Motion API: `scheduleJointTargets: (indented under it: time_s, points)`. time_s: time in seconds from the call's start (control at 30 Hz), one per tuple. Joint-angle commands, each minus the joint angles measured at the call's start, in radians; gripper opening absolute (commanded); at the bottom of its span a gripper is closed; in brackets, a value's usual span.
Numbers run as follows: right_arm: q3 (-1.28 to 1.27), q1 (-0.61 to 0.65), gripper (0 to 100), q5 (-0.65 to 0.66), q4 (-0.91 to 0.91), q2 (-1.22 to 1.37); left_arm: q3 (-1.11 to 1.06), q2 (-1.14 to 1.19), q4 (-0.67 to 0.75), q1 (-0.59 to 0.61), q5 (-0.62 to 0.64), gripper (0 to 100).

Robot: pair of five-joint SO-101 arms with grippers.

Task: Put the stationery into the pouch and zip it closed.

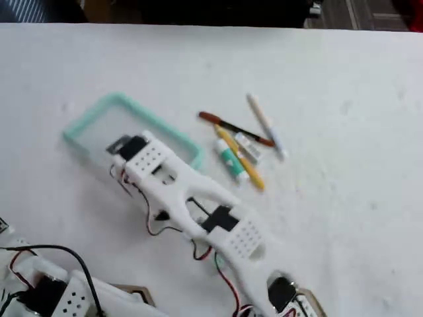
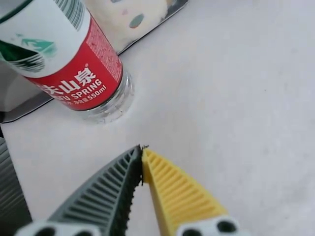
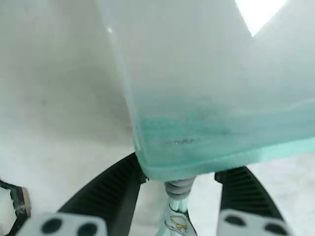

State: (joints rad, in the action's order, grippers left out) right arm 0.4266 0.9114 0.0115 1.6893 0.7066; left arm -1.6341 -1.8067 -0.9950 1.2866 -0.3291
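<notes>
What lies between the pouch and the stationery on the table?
In the high view, a bare strip of table separates the pouch from the stationery.

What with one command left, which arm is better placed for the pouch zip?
Right: the right gripper, open, straddles the pouch corner at the zip pull; the left gripper sits shut near a bottle.

Right arm [image 1: 198,205]: white printed shell, dotted vent grids, black motors.
Cables [image 1: 226,281]: red and black, looped outside.
Left gripper [image 2: 141,153]: grey and yellow ribbed fingers.
Right gripper [image 3: 184,172]: black ribbed fingers, white base.
</notes>
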Motion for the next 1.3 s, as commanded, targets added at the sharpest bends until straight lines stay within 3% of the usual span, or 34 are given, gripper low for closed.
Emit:
scheduleJointTargets:
  time_s: [0.0, 0.17, 0.23, 0.4, 0.7, 0.9, 1.07, 1.27]
  points:
    - [-0.025, -0.004, 21.1, 0.021, 0.030, -0.004, 0.012, -0.007, 0.025, -0.001, -0.005, 2]
    - [-0.069, -0.007, 2.7, 0.023, 0.030, -0.012, 0.014, -0.007, 0.025, -0.019, -0.003, 2]
    - [-0.075, -0.015, 5.7, 0.031, 0.030, -0.013, 0.014, -0.007, 0.025, -0.054, -0.003, 2]
    - [-0.072, -0.059, 2.2, 0.031, 0.030, -0.036, 0.028, -0.007, 0.023, -0.093, -0.003, 2]
    - [-0.077, -0.168, 1.7, 0.031, 0.030, -0.325, 0.060, -0.007, 0.025, -0.108, -0.003, 2]
    - [-0.077, -0.165, 1.7, 0.032, 0.030, -0.544, 0.101, -0.007, 0.023, -0.275, -0.003, 2]
    - [-0.075, -0.185, 1.7, 0.209, 0.027, -0.704, 0.158, -0.007, 0.023, -0.456, -0.003, 3]
    - [-0.071, -0.180, 1.7, 0.278, 0.022, -0.854, 0.304, -0.007, 0.017, -0.725, -0.003, 5]
